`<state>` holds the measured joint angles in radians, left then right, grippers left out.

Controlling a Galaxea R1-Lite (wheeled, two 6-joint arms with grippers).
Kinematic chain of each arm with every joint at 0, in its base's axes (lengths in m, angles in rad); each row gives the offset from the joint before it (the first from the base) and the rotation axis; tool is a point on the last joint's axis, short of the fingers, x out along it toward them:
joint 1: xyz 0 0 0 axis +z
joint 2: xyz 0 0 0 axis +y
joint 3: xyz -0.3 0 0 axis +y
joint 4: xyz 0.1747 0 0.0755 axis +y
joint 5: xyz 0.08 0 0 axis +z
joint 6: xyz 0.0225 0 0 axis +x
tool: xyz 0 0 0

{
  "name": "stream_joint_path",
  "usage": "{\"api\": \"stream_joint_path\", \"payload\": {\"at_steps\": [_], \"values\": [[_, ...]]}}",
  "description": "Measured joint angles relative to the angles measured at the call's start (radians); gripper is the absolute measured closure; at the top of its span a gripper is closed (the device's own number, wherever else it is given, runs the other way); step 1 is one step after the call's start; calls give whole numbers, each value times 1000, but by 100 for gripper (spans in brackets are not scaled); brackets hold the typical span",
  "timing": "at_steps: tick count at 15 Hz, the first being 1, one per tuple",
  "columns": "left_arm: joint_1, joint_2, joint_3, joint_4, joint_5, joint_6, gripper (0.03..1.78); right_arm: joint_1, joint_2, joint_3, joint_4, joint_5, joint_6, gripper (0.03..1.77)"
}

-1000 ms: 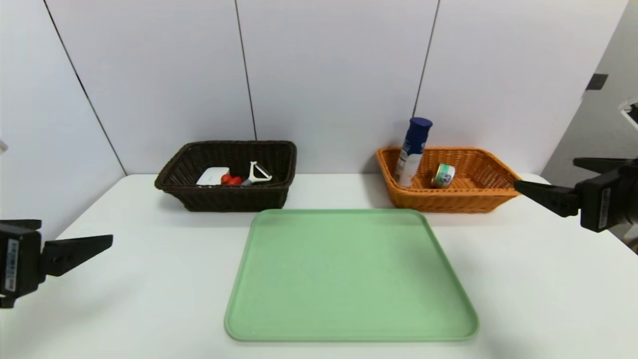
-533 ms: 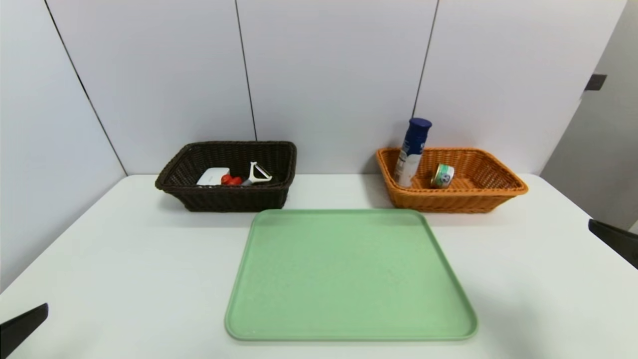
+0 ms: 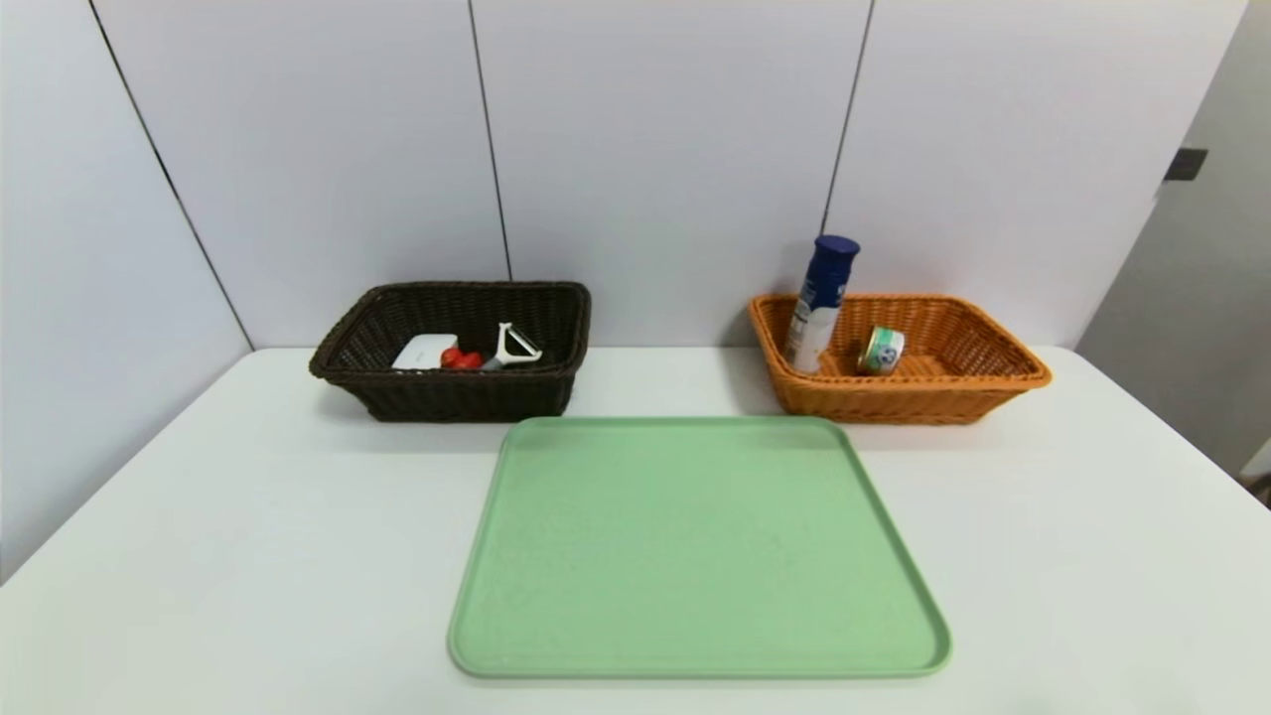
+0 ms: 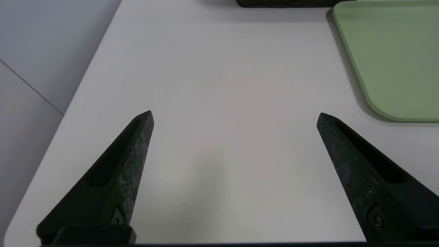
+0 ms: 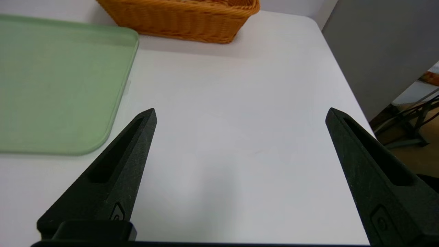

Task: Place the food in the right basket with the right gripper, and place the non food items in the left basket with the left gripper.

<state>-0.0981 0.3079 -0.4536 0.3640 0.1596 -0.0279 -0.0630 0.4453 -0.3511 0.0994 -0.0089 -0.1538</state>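
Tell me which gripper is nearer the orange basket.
Right: the right gripper hangs over the table before the orange basket; the left gripper is beyond the tray's left side.

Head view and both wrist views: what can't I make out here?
- Brand on the blue bottle: too small, head view.
- Lower handle of the peeler: hidden by the dark basket's front rim, head view.
- Inside of the orange basket: cut off by the edge, right wrist view.
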Motion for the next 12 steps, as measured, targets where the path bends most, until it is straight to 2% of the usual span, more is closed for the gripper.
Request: {"api": "stream_joint_path", "payload": {"at_steps": [2,3,6,8,10,12], "values": [[13,-18,0,3,20,1,12,5,-94,6,139,15,3,10],[31,-26,0,6,21,1,12,7,-122,8,170,17,5,10],[74,-81,26,43,8,7,12,9,-163,15,174,42,6,10],[85,-125,50,59,-2,10,12,10,-174,18,171,41,7,10],[90,-175,72,64,-42,19,12,11,-181,12,177,32,11,10],[93,-228,96,77,-63,43,12,39,-187,-15,199,31,34,10]]}}
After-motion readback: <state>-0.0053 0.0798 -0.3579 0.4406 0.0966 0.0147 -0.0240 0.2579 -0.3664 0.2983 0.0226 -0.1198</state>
